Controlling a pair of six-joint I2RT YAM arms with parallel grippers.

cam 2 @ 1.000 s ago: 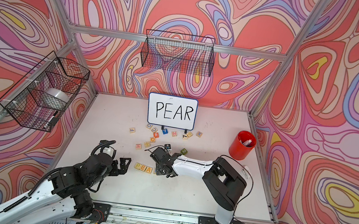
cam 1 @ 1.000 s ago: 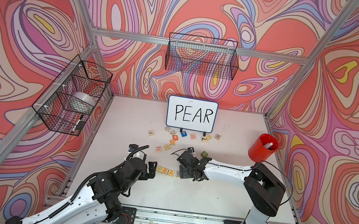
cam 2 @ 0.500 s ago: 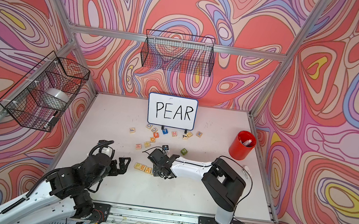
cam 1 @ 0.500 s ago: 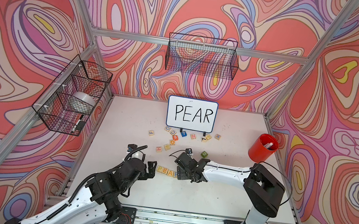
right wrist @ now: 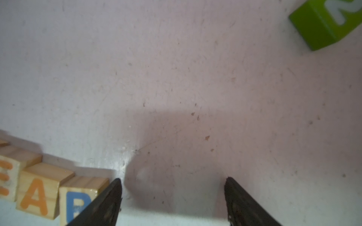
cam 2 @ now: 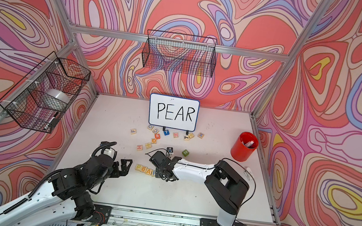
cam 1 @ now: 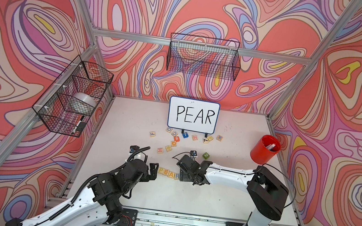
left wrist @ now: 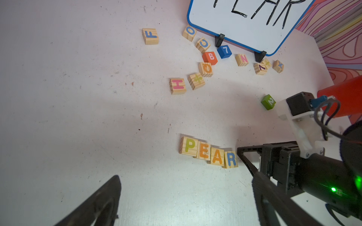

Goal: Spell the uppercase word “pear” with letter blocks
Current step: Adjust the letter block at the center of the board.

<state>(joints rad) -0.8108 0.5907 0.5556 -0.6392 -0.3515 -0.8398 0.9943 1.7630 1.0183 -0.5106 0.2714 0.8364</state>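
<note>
Now the R block (left wrist: 231, 159), partly hidden before, shows beside the right pincer (right wrist: 172, 179).

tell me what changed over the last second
The open right pincer crept slightly toward the R block at the row's end; nothing gripped or released. The R block slid left up against the A; the left pincer and the loose blocks stayed put.

I read PEAR across the letter blocks (left wrist: 208, 152), PEAR on the whiteboard (cam 1: 193, 115), 7 on a blue cube (left wrist: 224, 51), 2 on a green cube (left wrist: 268, 101).
</note>
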